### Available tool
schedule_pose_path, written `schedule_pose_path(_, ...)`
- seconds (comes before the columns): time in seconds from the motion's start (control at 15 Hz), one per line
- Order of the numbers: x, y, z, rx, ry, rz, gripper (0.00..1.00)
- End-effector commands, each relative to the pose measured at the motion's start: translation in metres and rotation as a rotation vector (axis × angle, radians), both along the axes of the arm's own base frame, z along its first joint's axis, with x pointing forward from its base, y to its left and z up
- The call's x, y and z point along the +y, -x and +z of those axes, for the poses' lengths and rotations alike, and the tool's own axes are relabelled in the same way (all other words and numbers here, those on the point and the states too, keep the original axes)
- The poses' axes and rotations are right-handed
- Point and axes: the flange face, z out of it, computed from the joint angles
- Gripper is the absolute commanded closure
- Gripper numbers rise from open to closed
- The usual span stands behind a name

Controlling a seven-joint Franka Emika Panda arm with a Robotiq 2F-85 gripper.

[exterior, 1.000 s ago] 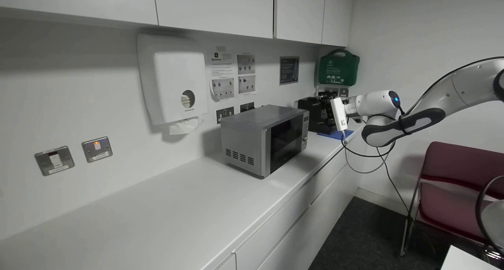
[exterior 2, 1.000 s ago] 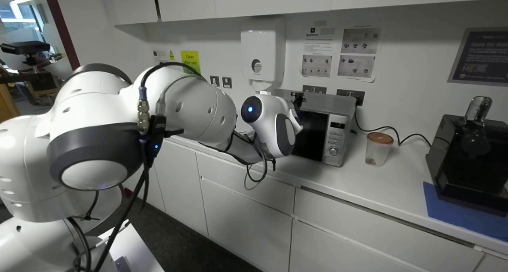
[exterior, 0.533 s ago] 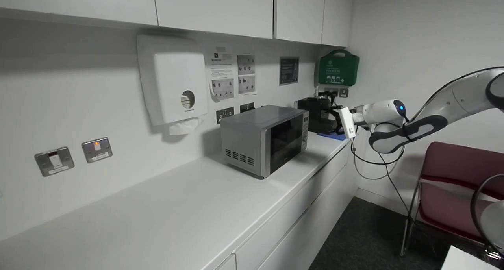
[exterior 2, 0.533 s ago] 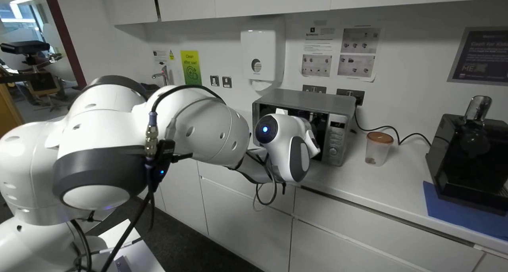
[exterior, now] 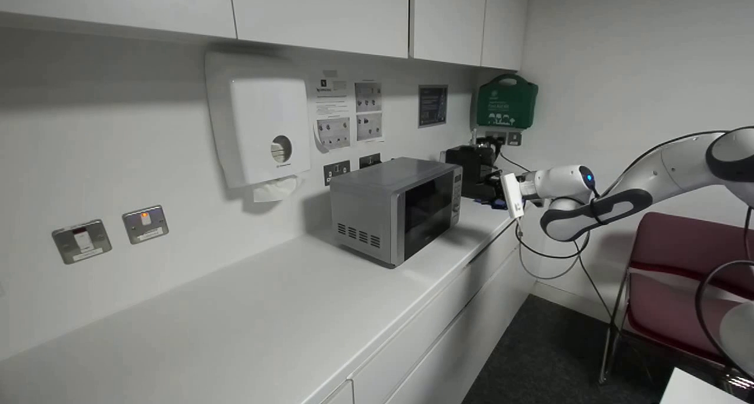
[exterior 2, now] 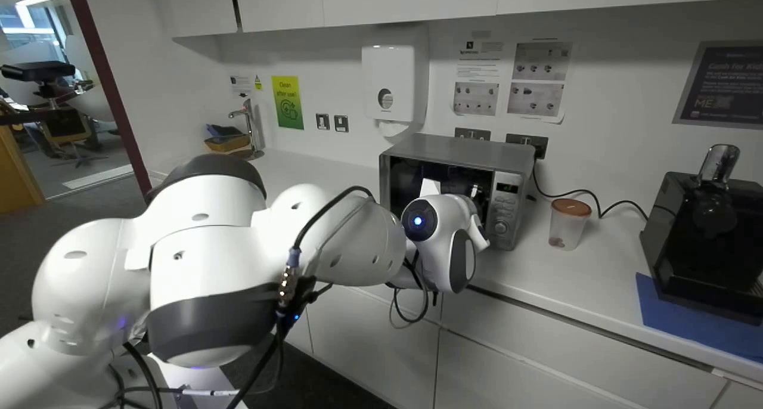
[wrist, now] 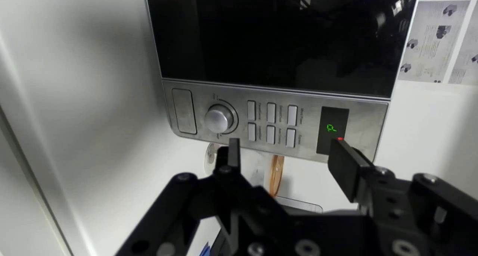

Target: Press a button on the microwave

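Gripper closing, black fingers point(wrist: 345, 170) still parted, in front of and apart from the control panel point(wrist: 281, 118) of the silver-grey microwave point(exterior: 397, 209), which stands on the white table point(exterior: 235, 321), lidded tub point(exterior 2: 567, 225) beside it

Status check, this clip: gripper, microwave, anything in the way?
Gripper open, empty. Microwave shut, display lit green. Six buttons unobstructed in wrist view; lidded tub stands beside microwave.

White robot arm point(exterior 2: 208, 260) before the microwave point(exterior 2: 465, 149), hiding part of its dark window point(exterior 2: 405, 181).
Near the microwave's button panel point(exterior 2: 505, 209), a lidded tub point(exterior 2: 566, 227); farther that way, a black machine point(exterior 2: 700, 236).
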Motion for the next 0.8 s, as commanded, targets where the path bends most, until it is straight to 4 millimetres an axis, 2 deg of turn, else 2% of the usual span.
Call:
schedule_pose_path(0.0,-0.006,-0.021,-0.008,-0.054,0.010,0.025,0.66)
schedule_pose_path(0.27,-0.026,-0.035,-0.017,-0.105,0.051,0.014,0.99)
schedule_pose_path(0.4,-0.034,-0.039,-0.020,-0.125,0.061,0.008,1.00)
schedule_pose_path(0.73,-0.031,-0.052,-0.021,-0.171,0.062,0.022,1.00)
